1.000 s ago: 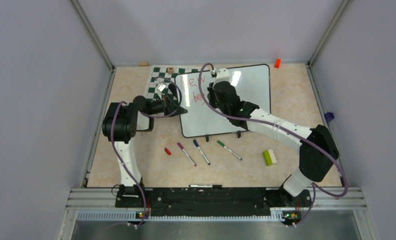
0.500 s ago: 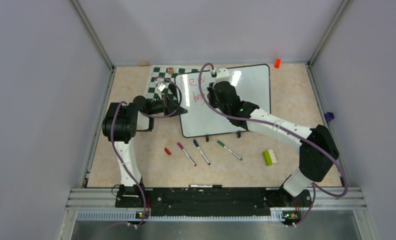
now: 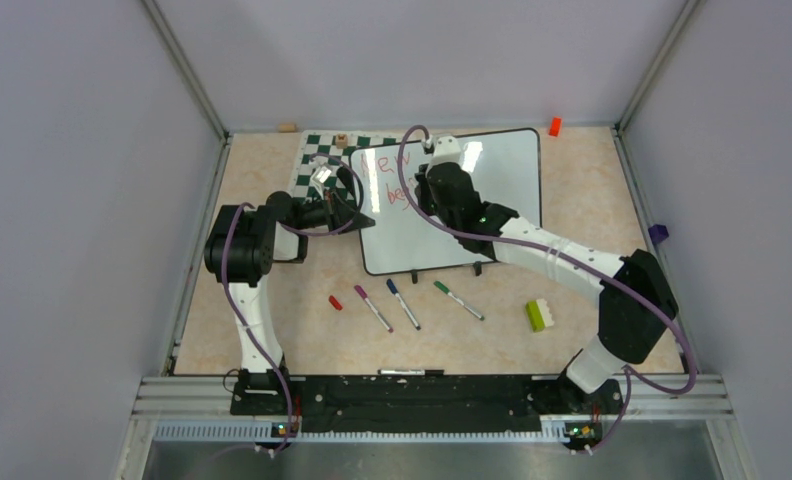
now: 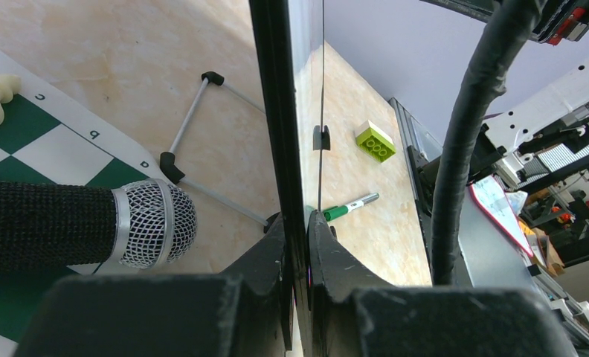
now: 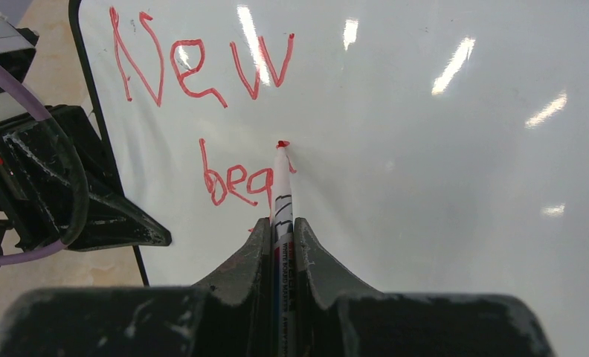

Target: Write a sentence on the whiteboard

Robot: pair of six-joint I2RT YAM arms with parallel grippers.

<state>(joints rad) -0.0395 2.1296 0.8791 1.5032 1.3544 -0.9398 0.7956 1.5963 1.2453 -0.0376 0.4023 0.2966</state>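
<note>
Whiteboard (image 3: 497,185): by bench's far edge, long axis left–right.
Sentence (image 5: 195,74): red "New beg", board's left end.
Left claw (image 4: 297,230): clamped on board's left frame.
Right claw (image 5: 280,230): closed on red marker (image 5: 282,178), tip touching board, pointing toward far edge.

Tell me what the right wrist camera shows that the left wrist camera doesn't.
Only right wrist: the red sentence, "New" plus a started second line, and the red marker shut in the right tool, tip at the whiteboard. Only left wrist: a microphone, the chessboard mat, a green brick, a green marker. Both: the whiteboard, with the left tool clamping its edge.
</note>
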